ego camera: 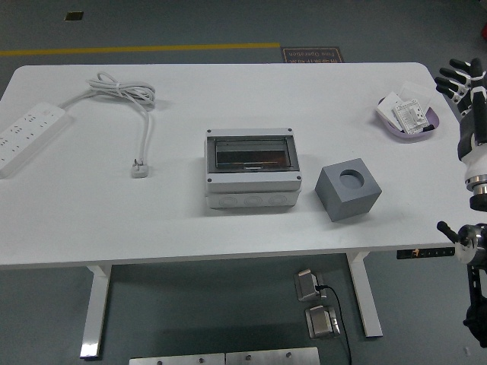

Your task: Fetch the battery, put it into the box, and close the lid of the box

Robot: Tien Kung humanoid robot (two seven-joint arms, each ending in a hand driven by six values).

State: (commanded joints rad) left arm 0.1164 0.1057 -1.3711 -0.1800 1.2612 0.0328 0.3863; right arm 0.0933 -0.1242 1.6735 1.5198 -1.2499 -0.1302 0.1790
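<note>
Right robot hand (461, 76), fingers spread and empty, should descend squarely over the purple tray (409, 122) to find the battery

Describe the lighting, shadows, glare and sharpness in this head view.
Head view: even, soft overhead light; the grey cube with a round hole and the grey box with a dark clear lid cast only faint shadows; the lid shows a dim reddish reflection; the white table looks slightly washed out; focus is sharp throughout.
</note>
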